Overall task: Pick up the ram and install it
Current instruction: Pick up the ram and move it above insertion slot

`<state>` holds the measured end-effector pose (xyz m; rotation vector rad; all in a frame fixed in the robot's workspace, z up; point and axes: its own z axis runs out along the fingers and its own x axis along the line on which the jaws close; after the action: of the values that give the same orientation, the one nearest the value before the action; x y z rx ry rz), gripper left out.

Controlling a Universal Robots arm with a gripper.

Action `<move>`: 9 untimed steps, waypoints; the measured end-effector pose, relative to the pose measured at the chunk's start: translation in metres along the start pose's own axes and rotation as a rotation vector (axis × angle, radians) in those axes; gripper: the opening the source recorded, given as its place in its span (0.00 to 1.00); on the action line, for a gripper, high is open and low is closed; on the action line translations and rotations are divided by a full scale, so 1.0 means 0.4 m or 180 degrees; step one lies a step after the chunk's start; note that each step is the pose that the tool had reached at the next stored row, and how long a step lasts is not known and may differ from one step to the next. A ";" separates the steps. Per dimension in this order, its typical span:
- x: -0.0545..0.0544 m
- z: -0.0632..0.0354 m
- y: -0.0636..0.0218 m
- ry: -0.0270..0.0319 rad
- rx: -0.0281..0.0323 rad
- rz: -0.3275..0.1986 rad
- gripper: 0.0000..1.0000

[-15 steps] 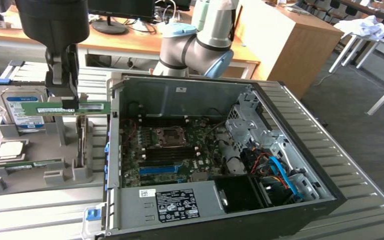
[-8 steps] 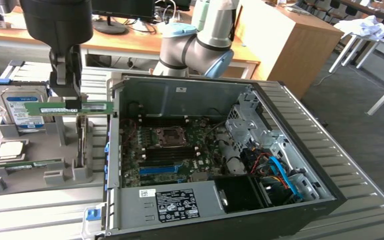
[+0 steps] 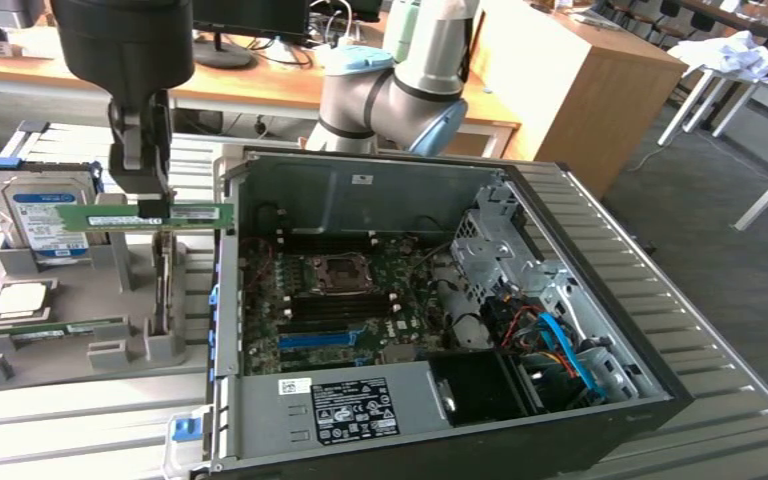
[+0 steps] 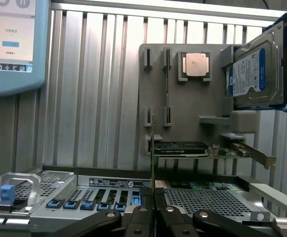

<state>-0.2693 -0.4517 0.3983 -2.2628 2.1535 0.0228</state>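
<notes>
The ram [image 3: 197, 213] is a thin green stick with a white sticker. It hangs level in the air above the grey holder [image 3: 91, 360], just off the open computer case's [image 3: 624, 330] wall on the exterior view's left. My gripper [image 3: 144, 205] is shut on it from above, near the stick's middle. In the wrist view the ram [image 4: 152, 148] shows edge-on as a thin line rising from between my black fingers [image 4: 139, 217]. The motherboard's dark memory slots [image 3: 324, 310] lie inside the case, with a long blue slot [image 3: 320, 338] beside them.
The holder also carries a silver hard drive [image 3: 40, 215], a processor chip [image 3: 17, 300] and another green stick [image 3: 71, 328]. In the wrist view a graphics card [image 4: 183, 148] lies on the holder, and a screen [image 4: 12, 44] stands apart from it. A drive cage [image 3: 504, 250] fills part of the case.
</notes>
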 end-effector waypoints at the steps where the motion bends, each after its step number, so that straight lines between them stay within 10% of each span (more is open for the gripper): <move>1: 0.000 0.000 -0.002 0.0000 0.0000 0.0000 0.12; 9: 0.001 0.000 -0.019 0.0000 0.0000 0.0000 0.12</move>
<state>-0.2616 -0.4517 0.3983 -2.2627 2.1534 0.0228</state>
